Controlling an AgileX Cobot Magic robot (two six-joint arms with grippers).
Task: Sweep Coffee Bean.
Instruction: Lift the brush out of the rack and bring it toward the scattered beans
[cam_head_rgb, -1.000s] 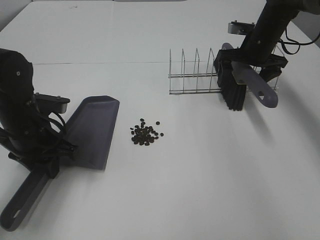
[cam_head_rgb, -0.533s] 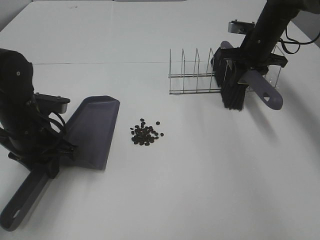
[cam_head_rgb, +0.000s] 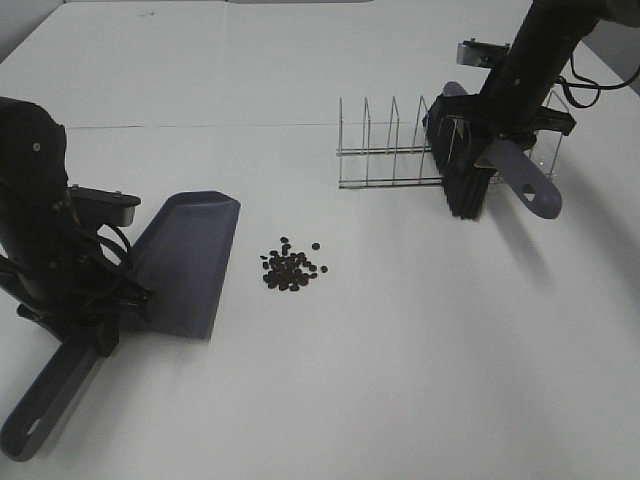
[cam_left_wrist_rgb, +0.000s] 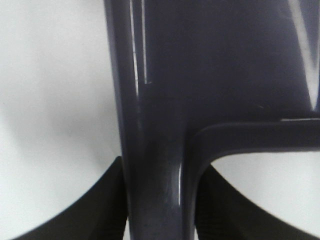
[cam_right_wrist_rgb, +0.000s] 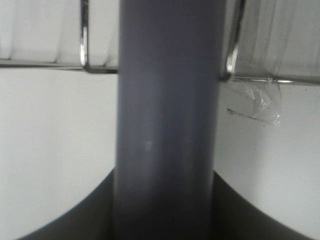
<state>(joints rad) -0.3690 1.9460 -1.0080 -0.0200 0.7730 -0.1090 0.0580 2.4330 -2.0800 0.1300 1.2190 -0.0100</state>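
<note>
The coffee beans (cam_head_rgb: 289, 267) lie in a small dark pile on the white table, near its middle. A dark grey dustpan (cam_head_rgb: 185, 262) rests to their left, its mouth toward the beans. My left gripper (cam_head_rgb: 95, 325) is shut on the dustpan's handle (cam_left_wrist_rgb: 155, 165). At the back right my right gripper (cam_head_rgb: 500, 140) is shut on the grey handle (cam_right_wrist_rgb: 167, 125) of a brush (cam_head_rgb: 462, 180) with black bristles. The brush hangs among the wires at the right end of a wire rack (cam_head_rgb: 395, 150). The fingertips of both grippers are hidden.
The wire rack's dividers (cam_right_wrist_rgb: 85, 35) stand close around the brush handle. A piece of clear tape (cam_right_wrist_rgb: 255, 105) holds the rack's base to the table. The table's far edge runs along the back.
The right gripper has closed on the brush's handle, its jaws now nearer together than a second ago. The left arm, dustpan and beans have not moved.
</note>
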